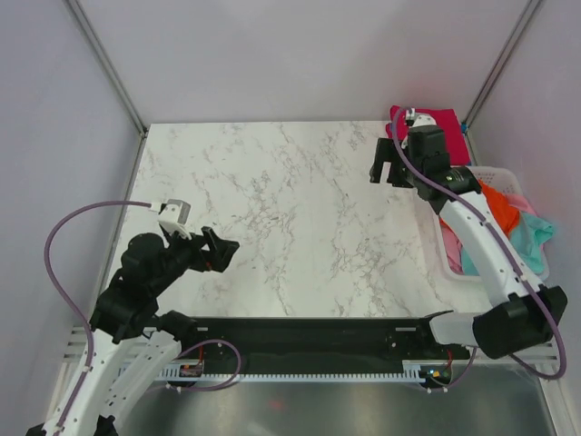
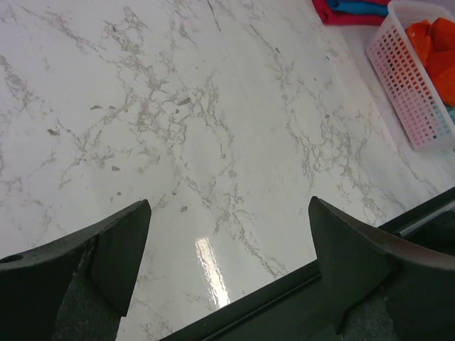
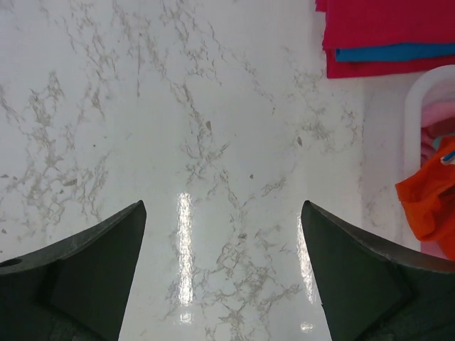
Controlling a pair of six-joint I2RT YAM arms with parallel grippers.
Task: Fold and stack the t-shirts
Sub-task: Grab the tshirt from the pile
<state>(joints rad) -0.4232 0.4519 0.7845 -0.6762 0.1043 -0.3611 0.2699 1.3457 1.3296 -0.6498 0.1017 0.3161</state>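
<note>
Left hand [image 1: 221, 252] and right hand [image 1: 388, 169] both gape, holding nothing. The orange-red t-shirt [image 1: 500, 207] lies in the white basket [image 1: 495, 173] near the right hand, likely next; the folded magenta t-shirt [image 1: 447, 123] keeps to the far corner of the desk [image 1: 290, 209].

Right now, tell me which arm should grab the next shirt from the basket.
Right. Its open tool hangs beside the basket holding the orange-red shirt; the left tool, also open, sits across the table.

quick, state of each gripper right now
left gripper: open, holding nothing
right gripper: open, holding nothing
</note>
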